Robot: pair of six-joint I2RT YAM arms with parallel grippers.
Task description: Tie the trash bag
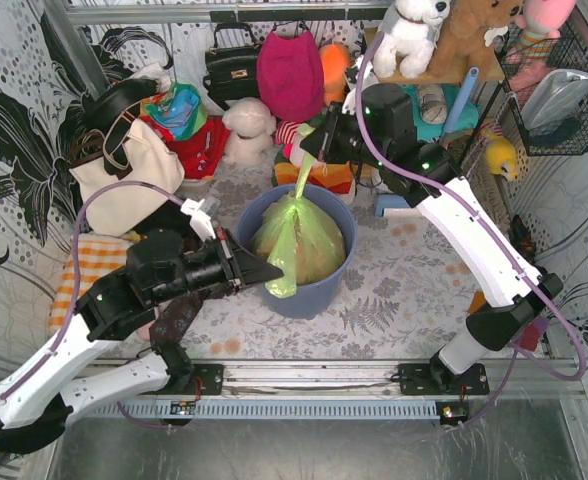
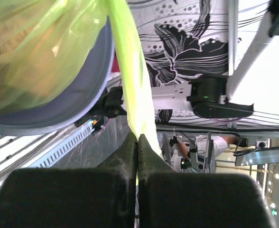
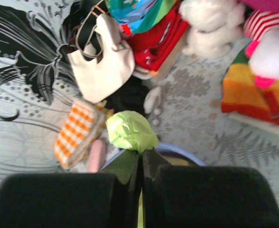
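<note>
The bag [image 1: 299, 240], thin crinkled translucent lime-green film with orange-brown paper showing through, bulges from a round blue-grey bin [image 1: 324, 295] on the patterned desk [image 1: 394, 300]; the left fingers [image 1: 266, 272], black foam-padded, are clenched on a twisted strip of it at the near rim; the right fingers [image 1: 312, 152] pinch another strip drawn taut above the bag's top; the bag lies between both.
</note>
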